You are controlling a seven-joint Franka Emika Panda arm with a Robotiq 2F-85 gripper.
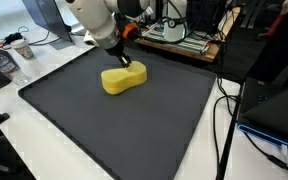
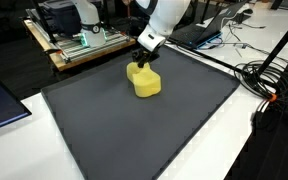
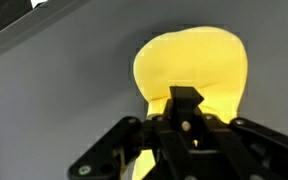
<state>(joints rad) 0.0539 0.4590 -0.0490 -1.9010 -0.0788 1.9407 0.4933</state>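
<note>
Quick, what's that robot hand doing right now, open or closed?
Hand: closed, pinching the middle of the yellow sponge, which lies on the dark mat.

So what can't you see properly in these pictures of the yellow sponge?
Wrist view: the gripper covers the middle of the yellow sponge; whether it pinches or just presses is hidden.
In both exterior views the top edge cuts off the arm.
In an exterior view the clutter beside the mat is small and a little blurred.
</note>
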